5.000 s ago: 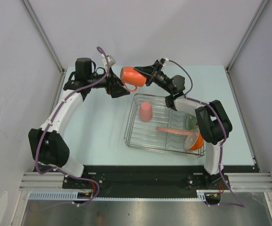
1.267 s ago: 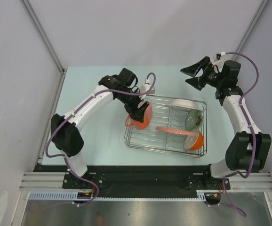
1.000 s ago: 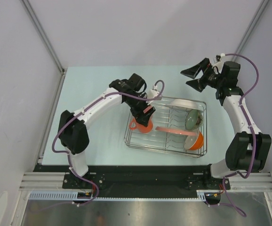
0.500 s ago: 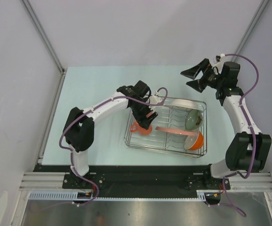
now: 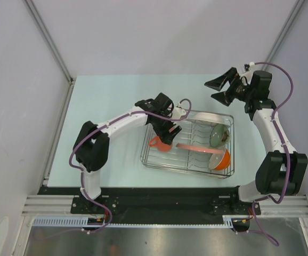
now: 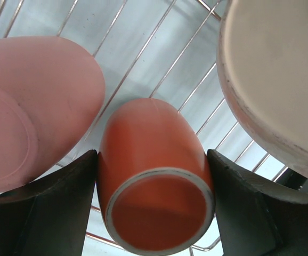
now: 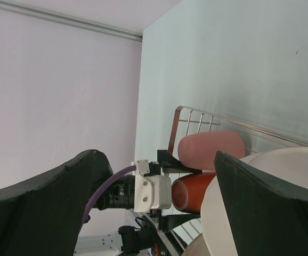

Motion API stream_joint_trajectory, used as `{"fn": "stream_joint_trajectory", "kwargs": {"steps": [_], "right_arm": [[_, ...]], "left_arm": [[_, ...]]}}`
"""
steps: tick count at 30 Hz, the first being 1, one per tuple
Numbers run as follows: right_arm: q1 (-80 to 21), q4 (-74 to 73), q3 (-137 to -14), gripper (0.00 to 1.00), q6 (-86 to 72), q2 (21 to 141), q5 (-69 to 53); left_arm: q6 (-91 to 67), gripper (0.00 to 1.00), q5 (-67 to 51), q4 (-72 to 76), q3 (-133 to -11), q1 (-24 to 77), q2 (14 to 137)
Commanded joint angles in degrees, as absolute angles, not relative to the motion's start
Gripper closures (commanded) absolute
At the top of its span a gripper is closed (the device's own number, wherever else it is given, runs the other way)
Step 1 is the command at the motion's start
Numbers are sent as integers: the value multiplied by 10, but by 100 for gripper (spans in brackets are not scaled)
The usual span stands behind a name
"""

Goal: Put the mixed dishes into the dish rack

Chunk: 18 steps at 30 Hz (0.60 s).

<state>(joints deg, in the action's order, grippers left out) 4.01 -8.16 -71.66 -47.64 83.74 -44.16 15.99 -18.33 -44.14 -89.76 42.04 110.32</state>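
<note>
My left gripper (image 5: 165, 134) is shut on the orange mug (image 5: 158, 142), low in the left end of the dish rack (image 5: 183, 168). The left wrist view shows both fingers (image 6: 53, 208) pressed on the mug (image 6: 154, 176), with the pink tumbler (image 6: 31, 112) lying close on its left and the pink plate (image 6: 276, 74) on its right. Farther right in the rack are the white plate (image 5: 210, 117), sage-green bowl (image 5: 217, 137), pink plate (image 5: 199, 148) and orange bowl (image 5: 222, 159). My right gripper (image 5: 218, 89) hangs open and empty behind the rack's far right corner.
In the right wrist view the rack's wire rim (image 7: 178, 122), the tumbler (image 7: 210, 149) and the held mug (image 7: 191, 192) show between my right fingers. Grey walls enclose the pale table (image 5: 106, 106) on three sides.
The left arm has carried the mug a little farther right and lower into the rack beside the tumbler. The right arm has moved away to the right and opened.
</note>
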Motion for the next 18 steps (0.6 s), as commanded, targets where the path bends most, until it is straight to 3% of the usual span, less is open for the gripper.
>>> {"fn": "stream_joint_trajectory", "kwargs": {"steps": [1,18], "right_arm": [[42,-79,-716,0,-465,814,-442],[39,-67,-715,0,-472,824,-446]], "left_arm": [[142,100,-175,-418,-873,426,1117],[124,100,-193,-428,-811,430,1070]]}}
